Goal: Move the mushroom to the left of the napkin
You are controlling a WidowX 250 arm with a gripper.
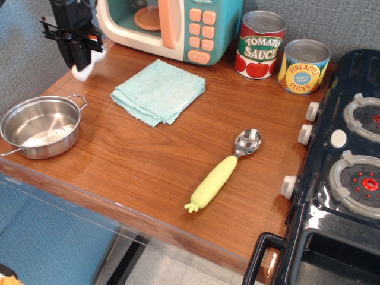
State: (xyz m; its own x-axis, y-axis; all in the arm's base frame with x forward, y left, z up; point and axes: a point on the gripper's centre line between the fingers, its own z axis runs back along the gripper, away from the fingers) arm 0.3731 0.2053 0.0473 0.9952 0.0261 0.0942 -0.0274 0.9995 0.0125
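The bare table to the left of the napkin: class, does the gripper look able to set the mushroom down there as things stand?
Probably yes. The gripper holds the mushroom above the wood between the napkin and the pot, and nothing lies beneath it.

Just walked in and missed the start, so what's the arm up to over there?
The gripper is holding a small mushroom, only its white end showing below the fingers. It hangs over the far left part of the table, to the left of the napkin and behind the steel pot. The mushroom has not been set down yet. The spoon lies untouched.
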